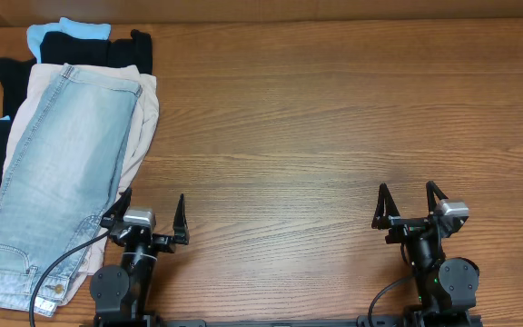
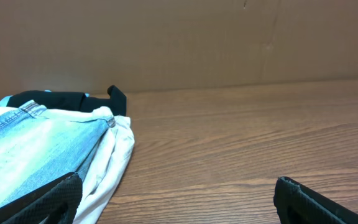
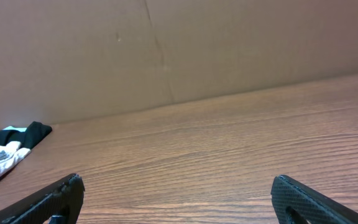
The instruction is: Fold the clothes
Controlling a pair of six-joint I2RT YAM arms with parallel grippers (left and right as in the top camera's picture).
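The faded light-blue denim shorts [image 1: 57, 173] lie on top of a pile at the table's left edge, waistband toward the front, folded lengthwise. They also show at the left of the left wrist view [image 2: 23, 149]. My left gripper [image 1: 152, 213] is open and empty at the front, just right of the shorts' lower part; its left finger sits over the pile's edge [image 2: 176, 199]. My right gripper [image 1: 409, 204] is open and empty at the front right, far from the pile, over bare wood [image 3: 176, 199].
Under the denim lie larger beige shorts [image 1: 143, 127], a black garment [image 1: 80, 45] and a pale-blue garment [image 1: 66, 30]. A brown cardboard wall [image 2: 197, 37] stands behind the wooden table [image 1: 334, 136].
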